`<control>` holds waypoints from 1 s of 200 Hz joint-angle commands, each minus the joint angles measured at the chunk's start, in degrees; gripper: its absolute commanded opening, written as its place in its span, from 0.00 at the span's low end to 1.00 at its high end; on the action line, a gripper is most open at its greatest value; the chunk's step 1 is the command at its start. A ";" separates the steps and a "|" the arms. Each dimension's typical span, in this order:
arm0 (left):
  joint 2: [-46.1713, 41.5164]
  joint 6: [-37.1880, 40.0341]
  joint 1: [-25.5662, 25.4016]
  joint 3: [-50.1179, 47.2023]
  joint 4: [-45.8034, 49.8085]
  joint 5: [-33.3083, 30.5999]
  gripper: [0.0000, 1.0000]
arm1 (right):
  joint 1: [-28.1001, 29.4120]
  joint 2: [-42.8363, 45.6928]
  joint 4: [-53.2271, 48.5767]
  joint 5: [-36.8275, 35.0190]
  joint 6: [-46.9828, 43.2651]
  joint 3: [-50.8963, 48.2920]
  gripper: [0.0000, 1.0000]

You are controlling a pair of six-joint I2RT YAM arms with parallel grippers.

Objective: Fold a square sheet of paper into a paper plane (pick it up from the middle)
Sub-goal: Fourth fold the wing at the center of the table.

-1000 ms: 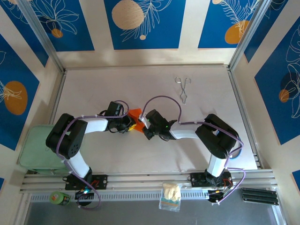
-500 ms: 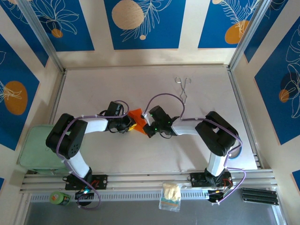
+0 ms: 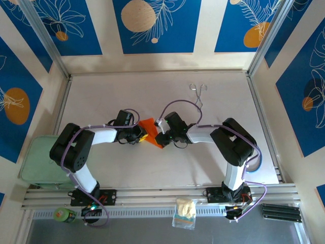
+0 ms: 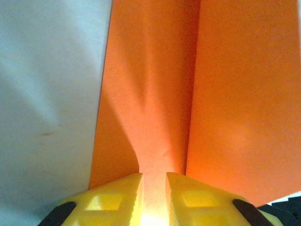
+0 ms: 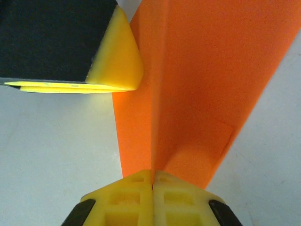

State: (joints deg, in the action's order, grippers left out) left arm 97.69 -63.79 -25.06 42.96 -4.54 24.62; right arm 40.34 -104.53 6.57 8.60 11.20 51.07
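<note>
Left end effector (image 4: 154,181) is parted over the orange paper and right end effector (image 5: 153,175) pinches it, its crease running straight ahead of each.

the left arm (image 3: 104,135) and right arm (image 3: 203,136) are showing white links, black joints, purple cables (image 3: 183,101); end effector fingers (image 5: 129,200) are gleaming yellow.

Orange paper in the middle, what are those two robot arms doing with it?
The two arms are folding the orange paper into a paper plane. The left end effector is part open over it and the right end effector is pinching it, close together, near the middle of the table. The paper already has folds in it, but it doesn't look like a finished plane yet. The metal tongs lie by themselves farther back.
</note>
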 commanded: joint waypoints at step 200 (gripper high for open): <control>0.11 4.42 -1.31 1.97 -7.26 3.87 0.28 | -8.60 -7.40 -3.06 22.55 10.65 4.83 0.03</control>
State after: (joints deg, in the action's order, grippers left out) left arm 96.53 -60.99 -25.76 43.11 -10.63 27.42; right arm 32.25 -110.89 4.23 27.81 20.23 54.92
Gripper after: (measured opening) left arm 0.275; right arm 0.048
